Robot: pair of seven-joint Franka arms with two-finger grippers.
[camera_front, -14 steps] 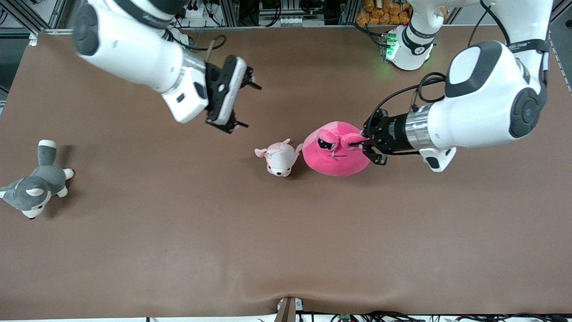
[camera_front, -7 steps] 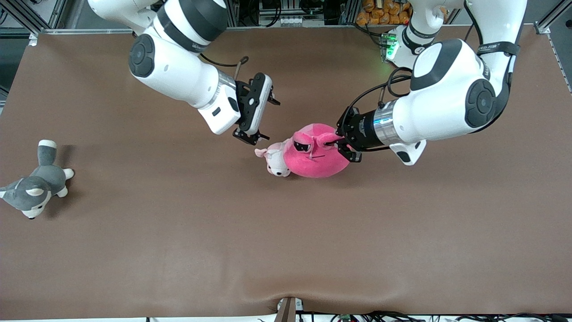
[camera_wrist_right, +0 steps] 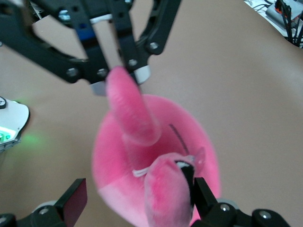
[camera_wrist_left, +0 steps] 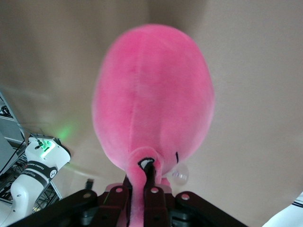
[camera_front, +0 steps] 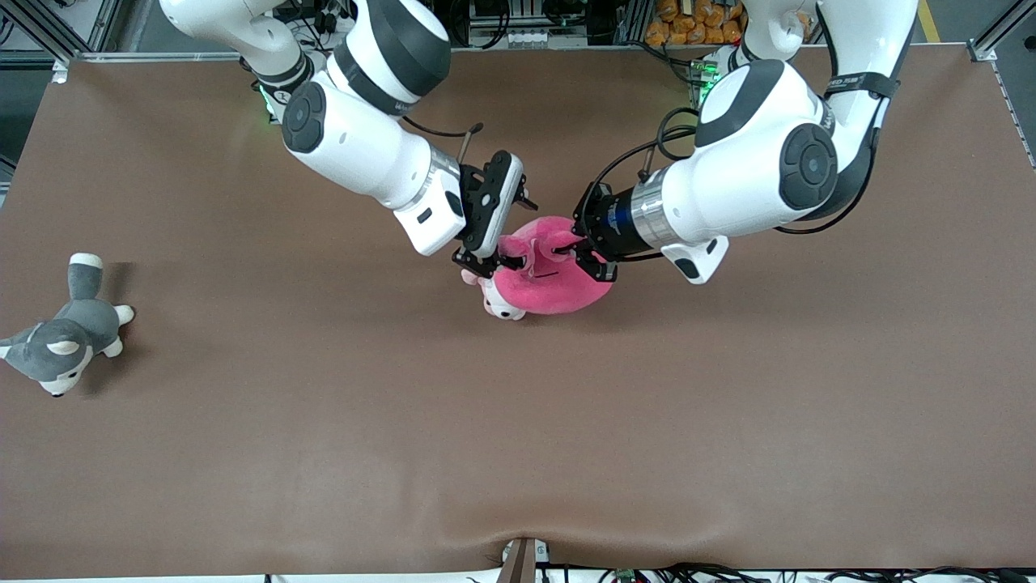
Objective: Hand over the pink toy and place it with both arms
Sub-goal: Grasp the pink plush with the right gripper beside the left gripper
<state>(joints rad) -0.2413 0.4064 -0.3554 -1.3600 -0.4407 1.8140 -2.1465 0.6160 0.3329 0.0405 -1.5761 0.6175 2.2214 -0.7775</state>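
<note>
The pink toy point(camera_front: 550, 283) hangs well above the table by one eye stalk, which is pinched in my shut left gripper point(camera_front: 569, 248). In the left wrist view the round pink toy point(camera_wrist_left: 154, 94) hangs from the left gripper point(camera_wrist_left: 140, 187), whose jaws are shut on the stalk. My right gripper point(camera_front: 494, 261) stands open at the toy's end toward the right arm. In the right wrist view the toy's second eye stalk point(camera_wrist_right: 165, 194) lies between the spread fingers of the right gripper point(camera_wrist_right: 139, 201), close to one finger point(camera_wrist_right: 204, 198). The left gripper point(camera_wrist_right: 120, 71) shows there too, clamped on the first stalk.
A small pale pink-and-white plush animal point(camera_front: 500, 301) lies on the brown table point(camera_front: 518, 437), partly covered by the pink toy. A grey-and-white plush dog point(camera_front: 61, 340) lies at the right arm's end of the table.
The left arm has carried the pink toy toward the right arm's end, over the small plush. The right arm has come down and across until its open jaws straddle the second eye stalk.
</note>
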